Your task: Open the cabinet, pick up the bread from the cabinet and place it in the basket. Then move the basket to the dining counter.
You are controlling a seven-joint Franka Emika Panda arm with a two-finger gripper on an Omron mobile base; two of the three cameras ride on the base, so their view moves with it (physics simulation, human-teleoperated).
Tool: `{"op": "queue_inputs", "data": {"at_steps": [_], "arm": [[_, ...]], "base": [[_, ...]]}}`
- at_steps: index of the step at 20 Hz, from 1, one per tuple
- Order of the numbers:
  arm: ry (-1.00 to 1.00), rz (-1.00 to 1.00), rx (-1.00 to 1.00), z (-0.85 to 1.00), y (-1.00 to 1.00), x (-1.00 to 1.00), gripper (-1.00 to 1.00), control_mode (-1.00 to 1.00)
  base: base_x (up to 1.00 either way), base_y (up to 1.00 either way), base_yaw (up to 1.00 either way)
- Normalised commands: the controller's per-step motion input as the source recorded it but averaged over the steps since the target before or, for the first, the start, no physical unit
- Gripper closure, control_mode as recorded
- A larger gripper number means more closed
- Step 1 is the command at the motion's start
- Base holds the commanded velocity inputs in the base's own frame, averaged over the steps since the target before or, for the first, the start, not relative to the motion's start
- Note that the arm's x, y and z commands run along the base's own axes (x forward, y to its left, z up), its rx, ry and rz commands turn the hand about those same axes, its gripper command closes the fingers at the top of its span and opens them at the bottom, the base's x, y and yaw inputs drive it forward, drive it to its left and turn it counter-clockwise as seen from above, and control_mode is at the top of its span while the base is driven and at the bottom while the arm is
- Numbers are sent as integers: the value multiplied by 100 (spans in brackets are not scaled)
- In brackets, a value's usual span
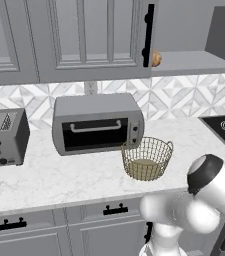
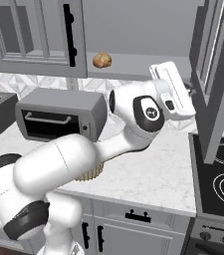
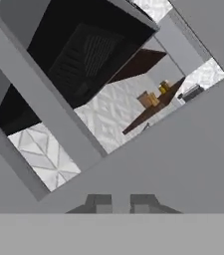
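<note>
- The two-finger gripper [image 3: 118, 203] is being seen in the hand view with its dark tips a narrow gap apart and nothing between them; whether it is fully closed cannot be told.
- In the right base view the fingertips are being mostly hidden by the hand itself, on the near side of the swung-out grey panelled cabinet door [image 2: 214, 74].
- The small golden-brown lumpy bread roll [image 2: 102, 60] is sitting on the plain grey cabinet shelf [image 2: 133, 64], well left of the hand; it is roundish, showing no clear long axis.
- The pale gold wire basket [image 1: 147, 158] is standing on the marble counter [image 1: 59, 180] beside the grey toaster oven [image 1: 98, 122].

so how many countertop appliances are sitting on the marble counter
2. The toaster oven sits mid-counter against the tiled wall, just behind the basket; the toaster is at the far left. Others may sit out of frame.
</note>
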Motion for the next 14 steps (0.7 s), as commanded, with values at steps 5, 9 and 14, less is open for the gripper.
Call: {"op": "queue_inputs", "data": {"at_steps": [5,9,14], "arm": [[11,13,-17,65,88,-52,100,-100],[36,27,-21,95,81,-48,100,-100],[55,33,-6,71,76,-26,100,-100]], "base": [[0,0,0],[0,0,0],[0,0,0]]}}
